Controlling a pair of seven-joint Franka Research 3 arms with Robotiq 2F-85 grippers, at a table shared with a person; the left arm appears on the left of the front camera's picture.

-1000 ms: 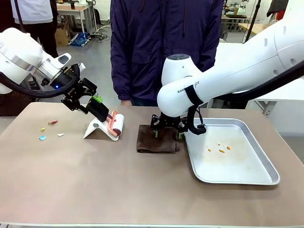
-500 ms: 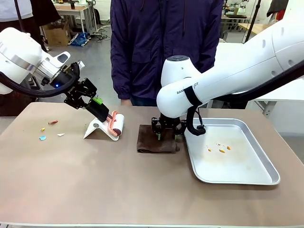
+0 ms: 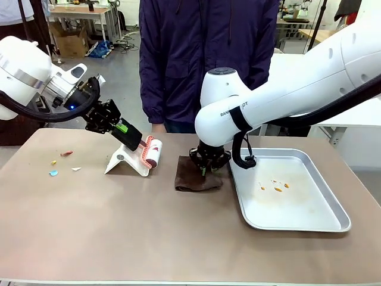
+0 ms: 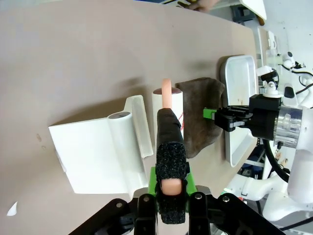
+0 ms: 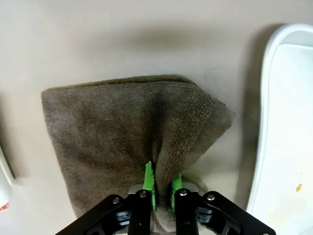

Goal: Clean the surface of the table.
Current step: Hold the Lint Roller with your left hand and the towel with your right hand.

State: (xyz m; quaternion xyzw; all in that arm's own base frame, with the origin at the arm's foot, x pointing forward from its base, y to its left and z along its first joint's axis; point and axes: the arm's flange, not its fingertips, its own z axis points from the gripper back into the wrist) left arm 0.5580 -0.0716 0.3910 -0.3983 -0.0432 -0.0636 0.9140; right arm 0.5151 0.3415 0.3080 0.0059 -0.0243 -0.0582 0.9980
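The table (image 3: 119, 226) spans the front view, its brown top carrying the tray (image 3: 286, 208) on the right, with a person (image 3: 208, 59) at the far edge. The step in hand looks like taking up the cleaning gear: both grips are made, and no wiping shows yet. The right arm bends steeply down over the middle, its tool (image 5: 163, 188) pointing straight at the top and clamped on a pinched fold of the brown cloth (image 3: 193, 179), which lies just left of the tray. The left arm reaches in low from the side, wrist slanted, its tool (image 3: 126, 132) clamped on the handle of the roller (image 3: 152, 152), whose head sits at the lip of the white stand (image 3: 122, 162). Next, likely, the roller must come clear of the stand and travel left to the scraps (image 3: 59, 162), while the cloth is dragged flat across the top
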